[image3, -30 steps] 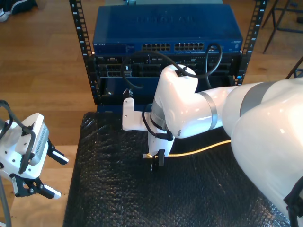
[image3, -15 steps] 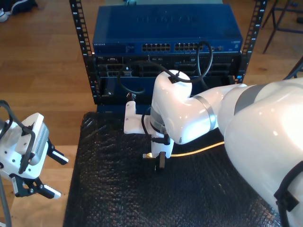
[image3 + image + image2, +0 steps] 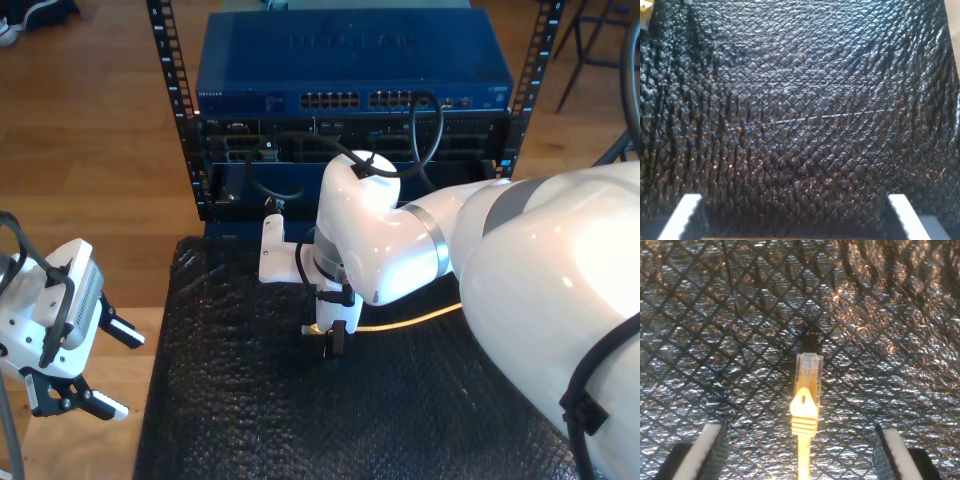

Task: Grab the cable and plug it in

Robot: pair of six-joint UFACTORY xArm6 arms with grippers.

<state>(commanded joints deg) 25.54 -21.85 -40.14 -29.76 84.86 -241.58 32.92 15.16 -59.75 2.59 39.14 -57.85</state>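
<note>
Alignment matters most at this step, judged to be the grasp of the cable. In the second wrist view the cable lies on the black mat, its clear plug pointing away from the camera. It sits midway between the fingers of the second tool, which is spread wide and holds nothing. In the exterior view the same tool is seen low over the yellow cable's tip, with the rest of the cable trailing toward the exterior view's right across the table. The grip would best be taken on the yellow boot just behind the plug. That way the clear tip and its latch are left free and the plug cannot swing once lifted. The tool should be lowered until the pads straddle the boot, and only then closed squarely, since a skewed pinch would likely twist the plug out of line with a port. The ports on the blue switch lie well apart from the plug, beyond the mat. The first tool is also open and empty, looking down on bare mat.
</note>
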